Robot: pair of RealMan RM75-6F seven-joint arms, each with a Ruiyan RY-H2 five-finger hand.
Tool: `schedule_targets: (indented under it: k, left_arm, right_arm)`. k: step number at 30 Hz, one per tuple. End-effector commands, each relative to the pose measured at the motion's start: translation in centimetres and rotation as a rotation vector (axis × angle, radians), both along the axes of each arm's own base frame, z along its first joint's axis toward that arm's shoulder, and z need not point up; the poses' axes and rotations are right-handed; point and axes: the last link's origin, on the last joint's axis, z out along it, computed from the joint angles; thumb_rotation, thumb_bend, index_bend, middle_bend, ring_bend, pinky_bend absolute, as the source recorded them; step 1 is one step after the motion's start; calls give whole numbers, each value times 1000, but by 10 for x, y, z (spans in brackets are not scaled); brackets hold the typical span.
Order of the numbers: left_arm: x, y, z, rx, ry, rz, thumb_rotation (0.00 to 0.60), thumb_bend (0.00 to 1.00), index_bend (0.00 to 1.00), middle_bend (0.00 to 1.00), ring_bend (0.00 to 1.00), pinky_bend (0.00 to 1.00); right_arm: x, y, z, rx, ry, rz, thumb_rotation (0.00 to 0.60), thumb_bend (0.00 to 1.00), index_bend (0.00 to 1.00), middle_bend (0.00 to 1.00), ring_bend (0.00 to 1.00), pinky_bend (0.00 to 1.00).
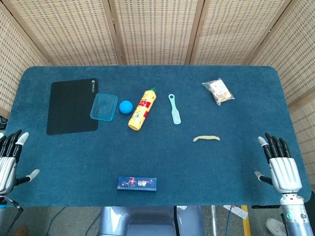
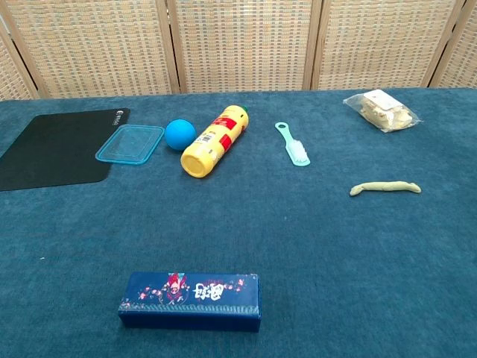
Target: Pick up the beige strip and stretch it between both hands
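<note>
1. The left robot hand (image 1: 9, 160) is resting at the surface's (image 1: 197, 167) left edge near the front corner, released, fingers apart and holding nothing.
2. A black mat (image 1: 71, 105) is lying toward the back-left corner, with a clear blue tray (image 1: 104, 106) just beside its right side, then a blue ball (image 1: 126, 106) and a yellow bottle (image 1: 142, 109) lying on its side.
3. A dark blue box (image 1: 137, 183) is sitting near the front edge, left of the middle.
4. A mint brush (image 1: 174, 108) is lying around the middle, well apart from the strip.
5. The beige strip (image 1: 206, 138) is lying flat and slightly wavy on the right half of the surface, running left to right, touched by nothing; a clear packet (image 1: 218, 91) is sitting behind it toward the back edge.
6. The right robot hand (image 1: 280, 164) is waiting at the right edge near the front corner, also released, fingers spread and empty.
7. The step in hand appears to be the first reach. The right robot hand is nearer, so it is probably best placed to pinch the strip's right end from above. The strip is thin and lying flush on soft cloth, so the fingers will likely need to press in low and lift gently, leaving the left end free for the other robot hand.
</note>
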Motion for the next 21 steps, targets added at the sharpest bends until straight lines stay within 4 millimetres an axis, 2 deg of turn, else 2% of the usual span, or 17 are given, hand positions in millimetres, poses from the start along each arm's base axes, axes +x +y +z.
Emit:
schedule_targets:
  k: [1, 8, 12, 14, 21]
  left_arm:
    - [0, 0, 0, 3, -2, -1, 600, 0, 0, 0, 0, 0]
    - [0, 0, 1, 1, -8, -7, 600, 0, 0, 0, 0, 0]
    - [0, 2, 0, 0, -7, -3, 600, 0, 0, 0, 0, 0]
    - [0, 3, 0, 0, -6, 1, 600, 0, 0, 0, 0, 0]
    - [0, 7, -2, 3, -1, 2, 600, 0, 0, 0, 0, 0]
  right_arm:
    - [0, 0, 1, -3, 0, -1, 600, 0, 0, 0, 0, 0]
    - [-2, 1, 1, 2, -6, -14, 600, 0, 0, 0, 0, 0]
    - [0, -8, -4, 38, -58, -18, 600, 0, 105, 0, 0, 0]
    - [2, -18, -7, 65, -92, -20, 600, 0, 139, 0, 0, 0]
    - [21, -78, -18, 152, -113, 0, 600, 0, 196, 0, 0, 0]
